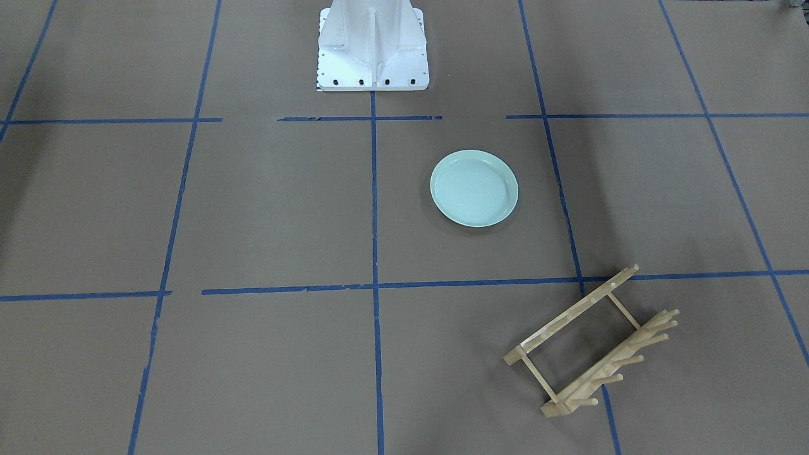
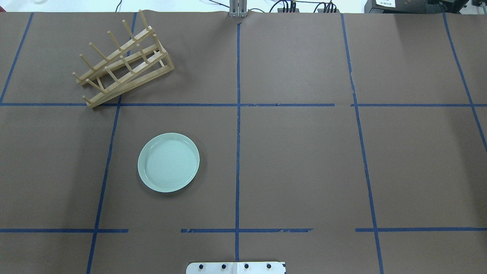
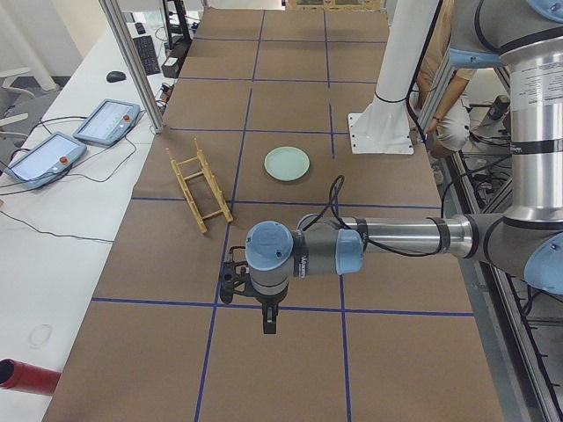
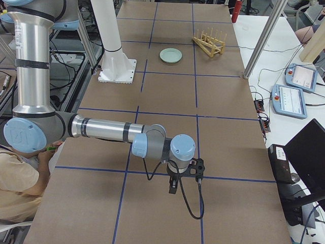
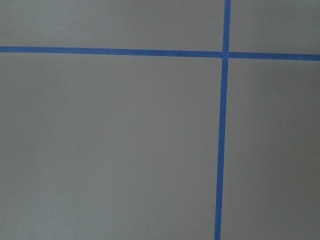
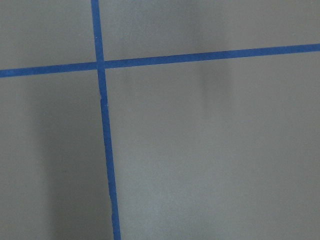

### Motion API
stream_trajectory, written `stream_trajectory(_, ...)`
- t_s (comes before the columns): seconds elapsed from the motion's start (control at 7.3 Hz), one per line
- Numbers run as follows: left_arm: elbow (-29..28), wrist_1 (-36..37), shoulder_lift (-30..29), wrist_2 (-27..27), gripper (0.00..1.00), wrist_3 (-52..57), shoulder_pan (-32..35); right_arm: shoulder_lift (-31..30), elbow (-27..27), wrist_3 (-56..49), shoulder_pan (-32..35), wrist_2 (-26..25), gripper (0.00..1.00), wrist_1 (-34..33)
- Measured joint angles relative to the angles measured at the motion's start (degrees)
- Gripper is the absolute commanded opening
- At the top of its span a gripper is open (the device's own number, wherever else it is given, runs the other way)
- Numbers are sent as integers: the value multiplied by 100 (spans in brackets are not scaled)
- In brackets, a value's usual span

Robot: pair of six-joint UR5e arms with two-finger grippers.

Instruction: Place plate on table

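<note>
Left gripper (image 3: 268, 323) is hanging fingers-down above the table (image 2: 304, 171), near the table end on the robot's left. It is appearing in the left side view only, holding nothing, so whether it is wide or narrow cannot be told. Right gripper (image 4: 173, 186) is hanging the same way near the opposite table end. It is appearing in the right side view only, so its opening likewise cannot be told. Both wrist cameras are showing only brown paper and blue tape lines (image 2: 238, 152).

1. The plate (image 2: 168, 162) is lying flat on the table with its hollow side facing up. Being round, it is presenting no long axis.
2. The plate is sitting inside one grid cell, just left of the centre tape line in the overhead view, and is touching no tape.
3. Both grippers are standing well apart from the plate.

Surroundings:
- The wooden peg rack (image 2: 123, 61) is resting beyond the plate, on the far left in the overhead view, well apart from it. Its long axis is running diagonally across a tape line, with its pegs pointing upward.
- The white robot base (image 1: 373, 44) is standing on the robot's side of the plate, also apart from it.
</note>
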State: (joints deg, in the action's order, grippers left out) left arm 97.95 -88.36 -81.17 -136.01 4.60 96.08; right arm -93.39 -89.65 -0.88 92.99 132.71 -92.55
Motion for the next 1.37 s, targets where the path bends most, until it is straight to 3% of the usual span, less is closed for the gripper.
stream_trajectory(0.27, -270, -188, -95, -86, 100, -3, -1, 2, 0, 0, 0, 0, 100, 0)
stream_trajectory(1.37, -11, -202, -226, -84, 100, 6, -276, -1, 0, 0, 0, 0, 100, 0)
